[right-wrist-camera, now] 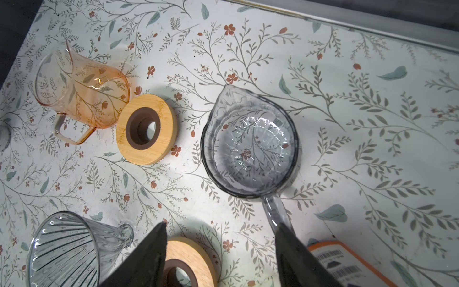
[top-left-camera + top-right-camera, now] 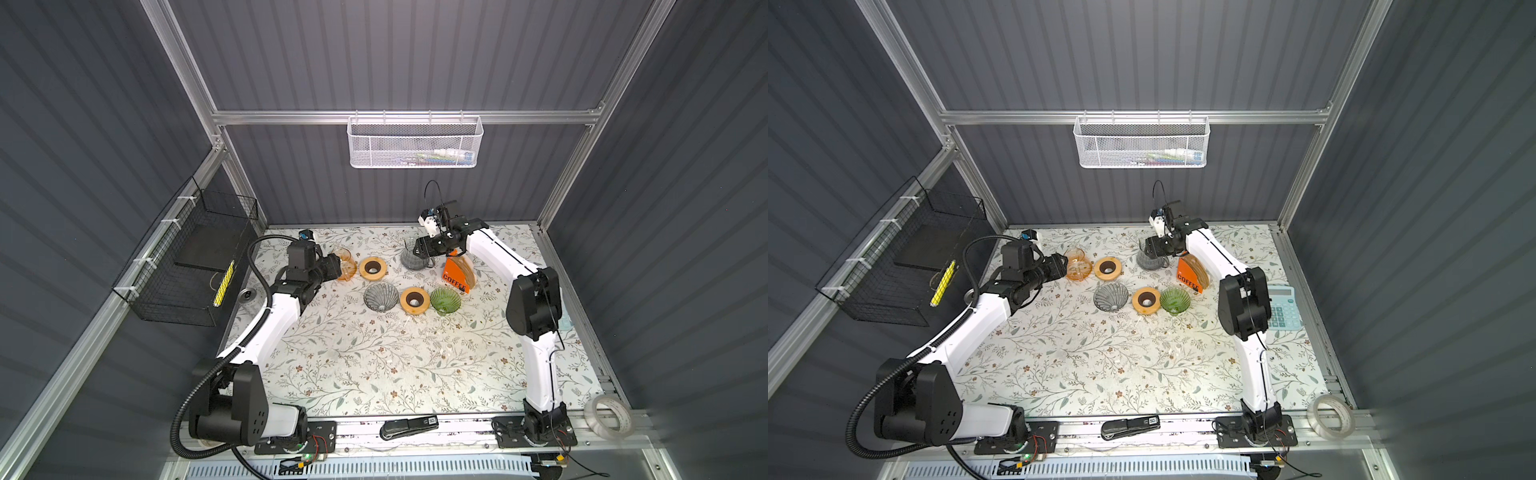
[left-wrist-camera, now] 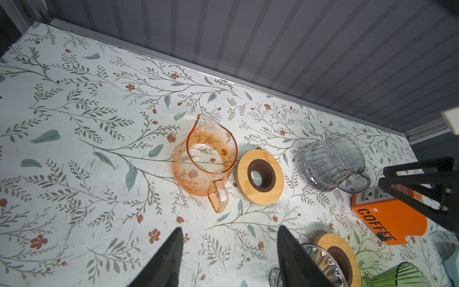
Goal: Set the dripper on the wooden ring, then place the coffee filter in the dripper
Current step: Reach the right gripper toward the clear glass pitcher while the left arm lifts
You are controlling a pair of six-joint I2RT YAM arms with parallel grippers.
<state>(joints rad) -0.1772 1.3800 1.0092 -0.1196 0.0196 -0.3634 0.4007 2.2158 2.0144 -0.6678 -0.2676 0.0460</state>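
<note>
A: Looking for the coffee filters (image 2: 466,268)?

B: Finding them as a fan of brown paper, standing upright in an orange holder (image 2: 453,276) toward the far edge of the table (image 2: 374,374), right of its middle, just beside the right arm.

A: Reading anything on it?

B: Reading "COFFEE" in black capitals down the holder's front, in both top views and the left wrist view. Also making out a white barcode label (image 1: 332,258) on its side in the right wrist view, but failing to read the small print.

A: Locating the drippers?

B: Spotting a grey ribbed glass dripper (image 2: 380,296) near the table's middle, a green ribbed dripper (image 2: 445,301) just in front of the holder and, between them, a wooden ring (image 2: 414,300). Seeing only bare ribbed glass inside both.

A: Checking the grippers?

B: Seeing the left gripper (image 3: 229,228) spread wide and gripping nothing, hovering near an orange glass pitcher (image 3: 206,161) toward the far edge, left of the middle. Seeing the right gripper (image 1: 221,225) likewise spread and empty, hanging over a grey glass pitcher (image 1: 250,144) near the far edge, one finger covering the end of its handle. Not managing to tell touching from apart there.
</note>
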